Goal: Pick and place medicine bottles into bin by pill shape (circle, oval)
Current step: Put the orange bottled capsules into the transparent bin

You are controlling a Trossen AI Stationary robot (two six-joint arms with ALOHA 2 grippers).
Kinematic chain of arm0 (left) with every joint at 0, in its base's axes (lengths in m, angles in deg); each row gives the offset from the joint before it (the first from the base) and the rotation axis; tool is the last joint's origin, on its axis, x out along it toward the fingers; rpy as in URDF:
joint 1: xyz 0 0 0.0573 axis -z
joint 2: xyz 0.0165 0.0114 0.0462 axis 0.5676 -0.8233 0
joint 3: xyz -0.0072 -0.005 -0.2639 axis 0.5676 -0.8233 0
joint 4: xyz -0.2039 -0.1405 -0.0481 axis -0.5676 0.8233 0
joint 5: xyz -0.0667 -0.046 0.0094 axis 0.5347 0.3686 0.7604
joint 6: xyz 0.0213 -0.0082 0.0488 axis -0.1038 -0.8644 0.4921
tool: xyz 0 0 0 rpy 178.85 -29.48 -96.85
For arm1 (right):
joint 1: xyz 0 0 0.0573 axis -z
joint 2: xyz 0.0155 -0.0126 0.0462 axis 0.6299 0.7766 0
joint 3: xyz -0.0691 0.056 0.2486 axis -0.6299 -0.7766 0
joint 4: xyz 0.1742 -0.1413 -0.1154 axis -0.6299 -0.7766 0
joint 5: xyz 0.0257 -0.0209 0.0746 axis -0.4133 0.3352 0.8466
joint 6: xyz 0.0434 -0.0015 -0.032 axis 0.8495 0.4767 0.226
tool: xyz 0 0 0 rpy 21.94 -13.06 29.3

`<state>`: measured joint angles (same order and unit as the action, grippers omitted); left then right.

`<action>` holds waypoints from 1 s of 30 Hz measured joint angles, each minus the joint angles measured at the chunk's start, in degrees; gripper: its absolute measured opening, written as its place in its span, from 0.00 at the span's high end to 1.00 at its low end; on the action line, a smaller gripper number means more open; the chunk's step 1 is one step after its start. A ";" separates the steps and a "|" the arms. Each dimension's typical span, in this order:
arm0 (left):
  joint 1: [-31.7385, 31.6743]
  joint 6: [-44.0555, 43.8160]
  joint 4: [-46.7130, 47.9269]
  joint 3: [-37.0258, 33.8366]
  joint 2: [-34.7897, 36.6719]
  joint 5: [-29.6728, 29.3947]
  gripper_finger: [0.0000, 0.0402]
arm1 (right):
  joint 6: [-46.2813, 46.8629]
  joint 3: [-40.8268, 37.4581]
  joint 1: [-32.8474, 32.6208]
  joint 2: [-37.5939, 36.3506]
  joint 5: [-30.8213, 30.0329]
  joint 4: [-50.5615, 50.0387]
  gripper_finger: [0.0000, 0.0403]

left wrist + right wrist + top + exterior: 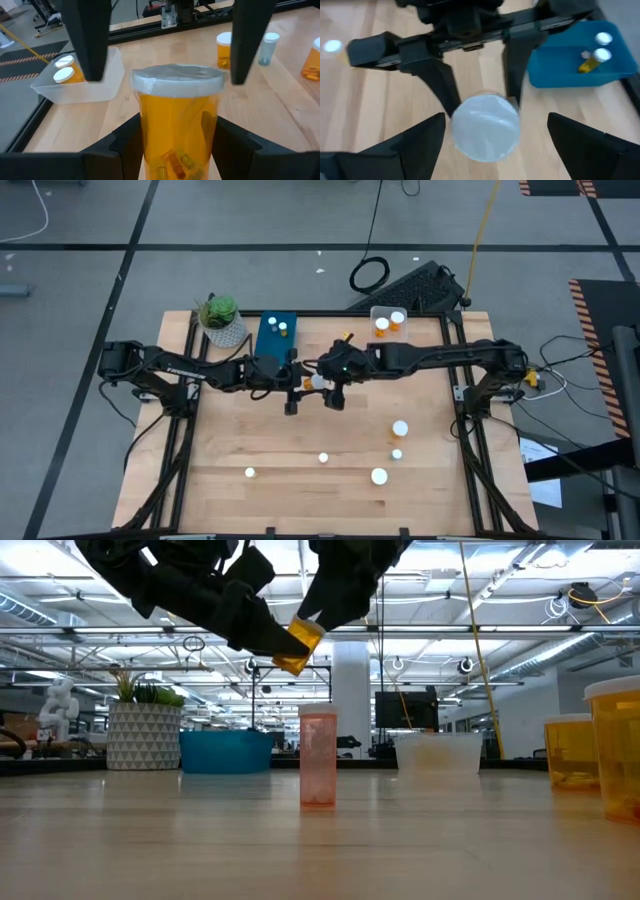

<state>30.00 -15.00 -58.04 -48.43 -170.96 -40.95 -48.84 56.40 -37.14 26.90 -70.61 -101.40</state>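
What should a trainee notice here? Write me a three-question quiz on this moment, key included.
1. True or false: the left gripper holds the orange bottle above the table, while the right gripper stands open with a finger on either side of the cap.
2. How many bottles lie in the blue bin? A. none B. two C. five
3. Fill in: the potted plant stands beside the ___ bin.

Key: 1. True. 2. B. 3. blue.
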 joint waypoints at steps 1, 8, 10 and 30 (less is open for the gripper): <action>0.00 0.00 -0.29 0.00 0.01 0.00 0.51 | 0.00 -0.01 0.08 0.01 0.92 0.00 0.14; 0.00 0.00 -0.92 0.00 0.01 0.02 0.51 | -0.63 -0.13 0.18 2.04 1.56 0.30 0.15; 0.00 0.02 -0.78 0.00 0.01 0.02 0.51 | -0.66 -0.09 0.16 2.12 1.56 0.67 0.17; 0.00 -0.66 -0.48 0.00 0.01 0.00 0.51 | -0.92 -0.09 0.27 1.94 1.67 0.42 0.41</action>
<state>30.00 -15.66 -58.52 -48.43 -170.95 -40.95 -49.75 56.32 -36.86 28.85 -68.95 -100.99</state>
